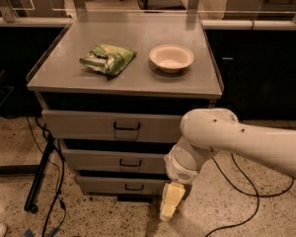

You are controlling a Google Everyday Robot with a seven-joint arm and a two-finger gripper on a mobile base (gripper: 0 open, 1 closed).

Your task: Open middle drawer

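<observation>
The grey metal table [138,85] stood in the middle of the scene, with three drawers stacked under its top. The middle drawer [98,160] sat between the top drawer [84,125] and the bottom drawer [106,185]. Its small black handle [130,163] was at the centre of its front, and the drawer looked pushed in, with a dark gap above its front.

The white arm [241,137] reached in from the right and bent downward in front of the right ends of the middle and bottom drawers, hiding them. At its end the pale yellow pincer [169,202] pointed down toward the floor, low in front of the bottom drawer's right end. It was below and to the right of the middle drawer's handle and apart from it. Whether the pincer was open or closed could not be told, and it held nothing that could be seen.

On the table top a crumpled green bag [107,59] lay on the left and a shallow pale bowl [171,58] stood to its right, the two apart. Black cables [53,181] trailed over the speckled floor [10,147] left of the table.
</observation>
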